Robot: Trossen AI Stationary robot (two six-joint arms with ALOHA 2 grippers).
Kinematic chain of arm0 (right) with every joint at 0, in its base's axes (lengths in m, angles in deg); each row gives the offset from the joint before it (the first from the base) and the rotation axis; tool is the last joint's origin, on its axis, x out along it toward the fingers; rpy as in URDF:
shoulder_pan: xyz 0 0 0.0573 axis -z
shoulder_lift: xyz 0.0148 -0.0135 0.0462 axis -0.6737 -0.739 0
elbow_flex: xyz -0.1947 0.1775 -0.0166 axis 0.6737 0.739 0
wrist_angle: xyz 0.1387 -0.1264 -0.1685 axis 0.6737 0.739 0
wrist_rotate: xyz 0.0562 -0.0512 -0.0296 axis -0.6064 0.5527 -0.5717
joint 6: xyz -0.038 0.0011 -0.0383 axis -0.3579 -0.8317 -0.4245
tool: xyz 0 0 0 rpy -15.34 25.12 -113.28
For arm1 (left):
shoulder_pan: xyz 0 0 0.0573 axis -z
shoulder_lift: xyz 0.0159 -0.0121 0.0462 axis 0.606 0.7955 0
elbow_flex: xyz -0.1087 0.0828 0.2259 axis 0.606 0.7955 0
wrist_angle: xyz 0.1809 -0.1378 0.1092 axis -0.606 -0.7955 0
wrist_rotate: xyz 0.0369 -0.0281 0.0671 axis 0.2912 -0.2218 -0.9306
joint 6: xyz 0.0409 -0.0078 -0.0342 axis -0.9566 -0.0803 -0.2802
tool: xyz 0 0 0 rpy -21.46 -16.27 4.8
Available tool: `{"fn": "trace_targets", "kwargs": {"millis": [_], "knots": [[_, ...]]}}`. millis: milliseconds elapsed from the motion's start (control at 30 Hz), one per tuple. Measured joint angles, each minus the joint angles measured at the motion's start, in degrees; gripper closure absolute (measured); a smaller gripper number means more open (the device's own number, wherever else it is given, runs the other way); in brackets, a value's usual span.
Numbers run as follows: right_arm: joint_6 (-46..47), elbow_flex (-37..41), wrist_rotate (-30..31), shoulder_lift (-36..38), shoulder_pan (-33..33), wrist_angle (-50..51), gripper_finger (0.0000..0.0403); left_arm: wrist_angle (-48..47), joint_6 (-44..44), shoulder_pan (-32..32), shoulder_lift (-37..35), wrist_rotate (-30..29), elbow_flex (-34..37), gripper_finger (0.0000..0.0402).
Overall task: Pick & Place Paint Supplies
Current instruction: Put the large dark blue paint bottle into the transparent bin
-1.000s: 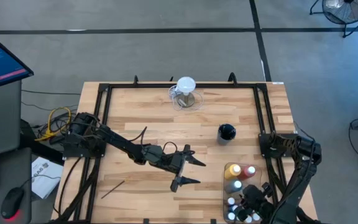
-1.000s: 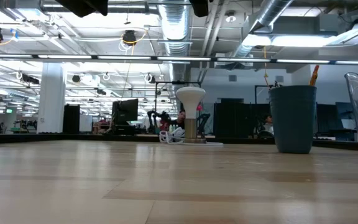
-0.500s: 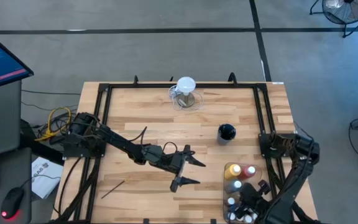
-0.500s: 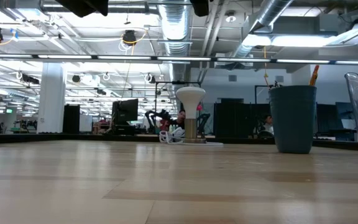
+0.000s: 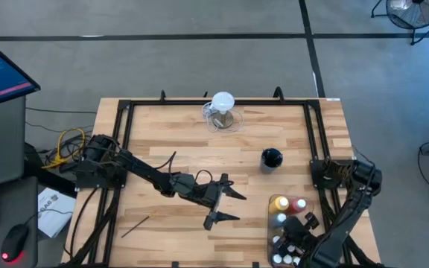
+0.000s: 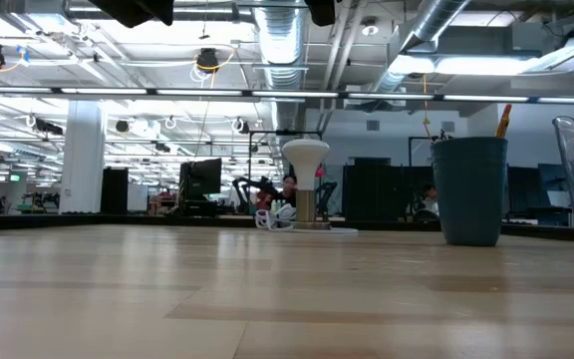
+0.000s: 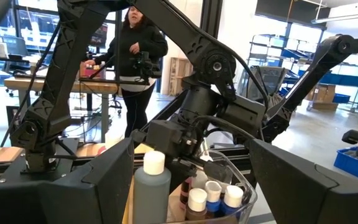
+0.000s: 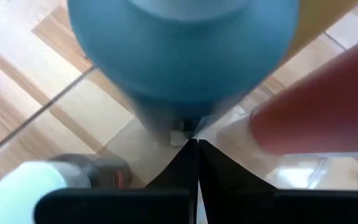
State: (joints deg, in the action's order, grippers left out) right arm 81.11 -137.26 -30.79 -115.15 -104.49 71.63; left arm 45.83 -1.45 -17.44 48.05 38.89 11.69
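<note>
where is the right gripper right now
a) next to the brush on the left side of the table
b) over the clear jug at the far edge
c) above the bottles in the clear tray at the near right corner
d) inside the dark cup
c: in the high view the right gripper sits over the bottle tray, fingers shut just short of the blue squeeze bottle.

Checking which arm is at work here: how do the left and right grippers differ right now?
The left gripper hovers over bare wood near the table's middle; the right gripper sits down among the paint bottles at the near right corner. The left's jaws are spread wide with nothing between them; the right's jaws are pressed shut, nothing visibly gripped. Both are dark two-finger grippers.
</note>
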Motion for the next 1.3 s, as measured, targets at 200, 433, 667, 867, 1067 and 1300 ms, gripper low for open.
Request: {"fn": "trace_targets", "kwargs": {"millis": [200,433,667,867,1067,1300], "knots": [[-1.1,0.1,2.0,0.0,1.1,0.1,0.0402,0.0,0.0,0.0,0.0,0.0,0.0,0.0124],[-2.6,0.1,1.9,-0.1,1.8,-0.2,0.0402,0.0,0.0,0.0,0.0,0.0,0.0,0.0124],[-1.6,-0.8,1.9,-0.2,1.0,0.1,0.0402,0.0,0.0,0.0,0.0,-0.1,0.0,0.0124],[-1.2,-2.6,1.6,-0.3,0.6,2.8,0.0403,0.0,0.0,0.0,0.0,-0.1,0.0,0.0124],[-1.1,-4.9,1.6,-0.3,0.7,6.9,0.0403,0.0,0.0,0.0,0.0,-0.1,0.0,0.0124],[-1.1,-9.5,1.9,-0.2,0.3,12.5,0.0403,0.0,0.0,0.0,0.0,-0.1,0.0,0.0124]]}}
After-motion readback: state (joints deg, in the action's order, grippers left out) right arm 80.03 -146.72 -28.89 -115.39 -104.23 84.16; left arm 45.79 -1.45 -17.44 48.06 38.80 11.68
